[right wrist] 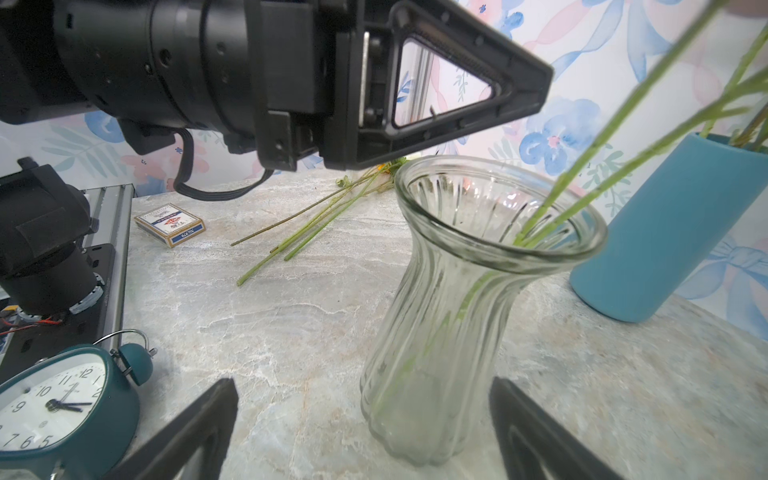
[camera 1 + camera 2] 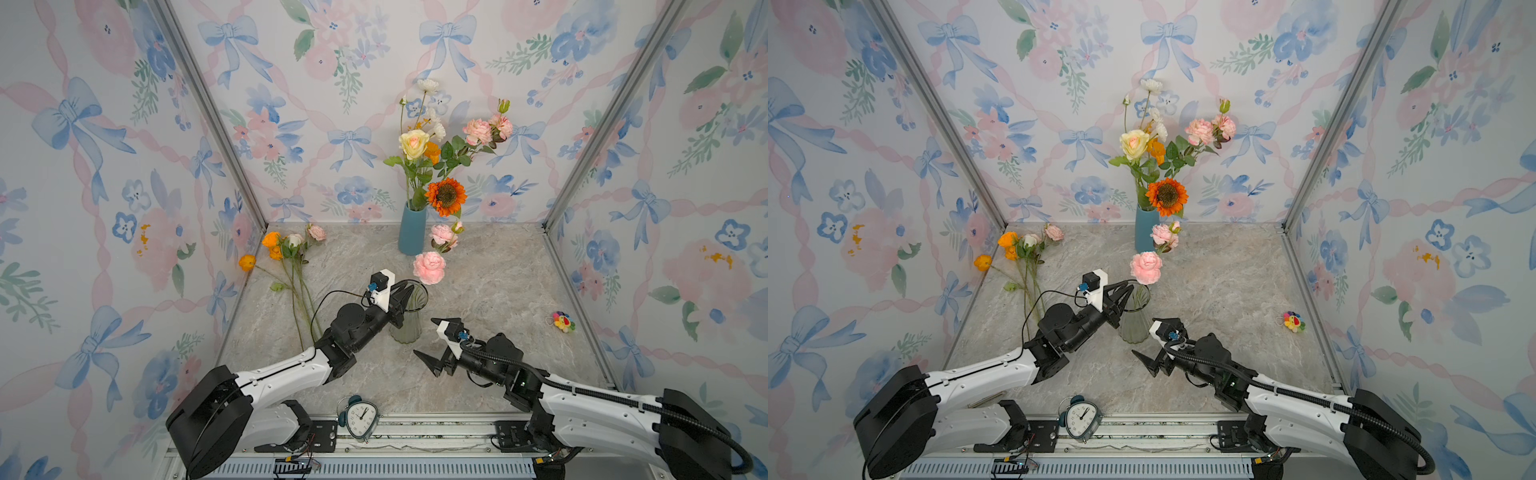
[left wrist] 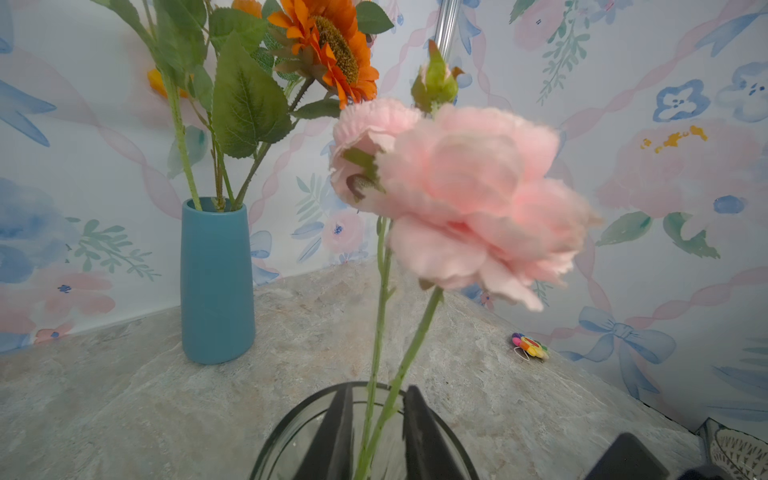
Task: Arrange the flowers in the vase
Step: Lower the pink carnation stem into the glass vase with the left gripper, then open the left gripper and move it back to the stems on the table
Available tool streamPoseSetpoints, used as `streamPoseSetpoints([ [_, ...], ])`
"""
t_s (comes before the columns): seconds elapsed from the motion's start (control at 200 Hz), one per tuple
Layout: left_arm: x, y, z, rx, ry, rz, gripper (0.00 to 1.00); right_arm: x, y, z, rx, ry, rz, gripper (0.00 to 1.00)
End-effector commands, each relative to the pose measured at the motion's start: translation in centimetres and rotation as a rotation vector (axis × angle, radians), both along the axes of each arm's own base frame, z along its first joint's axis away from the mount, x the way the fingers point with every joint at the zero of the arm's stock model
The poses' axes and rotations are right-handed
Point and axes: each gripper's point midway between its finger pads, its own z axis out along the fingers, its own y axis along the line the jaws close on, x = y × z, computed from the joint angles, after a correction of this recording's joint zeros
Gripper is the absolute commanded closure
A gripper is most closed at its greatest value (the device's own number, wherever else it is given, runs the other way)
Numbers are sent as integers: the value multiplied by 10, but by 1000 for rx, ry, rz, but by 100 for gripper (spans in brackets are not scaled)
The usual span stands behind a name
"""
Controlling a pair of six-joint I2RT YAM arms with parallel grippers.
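Observation:
A pink flower [image 2: 429, 268] [image 3: 478, 199] and a smaller pink bloom [image 2: 442, 236] stand with their green stems in the clear glass vase [image 2: 405, 328] [image 1: 457, 311]. My left gripper [image 2: 405, 297] [image 3: 378, 388] hovers over the vase mouth, jaws a little apart, and the stems pass loosely between them. Just right of the vase base my right gripper [image 2: 424, 336] [image 1: 362, 380] is wide open and empty. A blue vase [image 2: 412, 232] at the back holds several flowers, including an orange sunflower [image 2: 445, 196]. Several loose flowers [image 2: 286, 257] lie at the table's left.
A teal alarm clock [image 2: 360, 417] stands at the front edge between the arm bases. A small rainbow plush toy [image 2: 564, 322] lies at the right. A card box [image 1: 169, 223] shows in the right wrist view. Floral walls enclose three sides.

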Motion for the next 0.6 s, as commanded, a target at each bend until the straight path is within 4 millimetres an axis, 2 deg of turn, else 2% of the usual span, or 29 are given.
streamPoseSetpoints([
  [0.0,-7,6,-1,8,3,5,75,1,-1,2,7,-7,1,3],
  [0.15,-13,22,3,28,1,45,70,1,-1,4,13,-8,2,3],
  [0.255,-10,45,2,79,17,156,66,0,-1,3,14,-7,6,3],
  [0.33,0,75,0,115,53,308,64,-1,0,5,18,-8,14,3],
  [0.41,19,116,-10,151,171,471,64,-3,2,5,17,-5,28,3],
  [0.49,35,153,-29,177,314,573,62,-7,7,3,5,-1,53,3],
  [0.595,44,202,-60,231,470,733,59,-12,15,1,-10,11,96,3],
])
